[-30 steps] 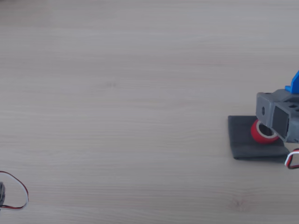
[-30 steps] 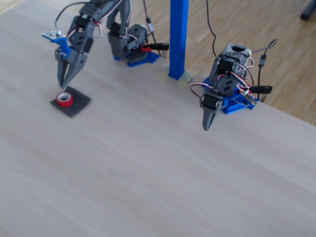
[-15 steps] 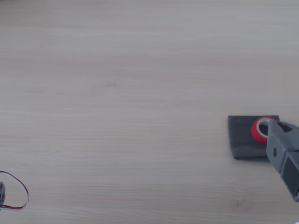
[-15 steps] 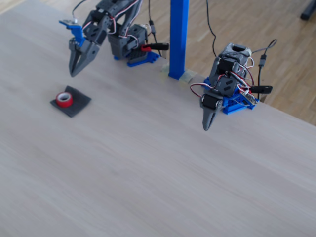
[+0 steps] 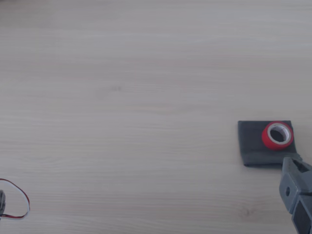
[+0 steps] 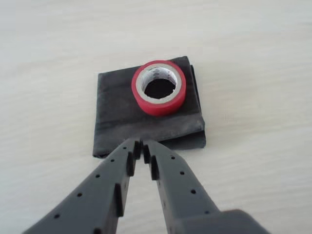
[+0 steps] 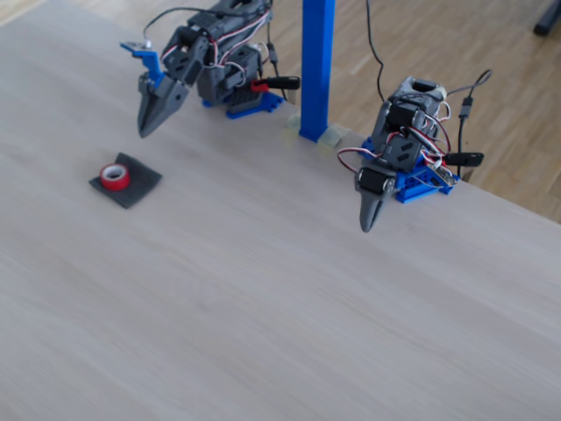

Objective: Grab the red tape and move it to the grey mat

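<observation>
The red tape (image 6: 158, 87) lies flat on the grey mat (image 6: 117, 122), whitish core and hollow centre facing up. It also shows on the grey mat (image 5: 251, 144) as the red tape (image 5: 278, 135) in the other view, and as the red tape (image 7: 113, 175) in the fixed view. My gripper (image 6: 141, 147) hovers above the mat's near edge in the wrist view, clear of the tape, its jaws shut on nothing. In the fixed view the gripper (image 7: 147, 132) hangs in the air, up and to the right of the mat (image 7: 140, 184).
A second arm (image 7: 399, 149) rests at the table's far right edge, its gripper pointing down. A blue post (image 7: 316, 70) stands at the back. A thin red wire loop (image 5: 19, 200) lies at the lower left of the other view.
My gripper has lifted off the tape and pulled back toward its base. The tape stays on the mat and is now fully uncovered in the other view.
</observation>
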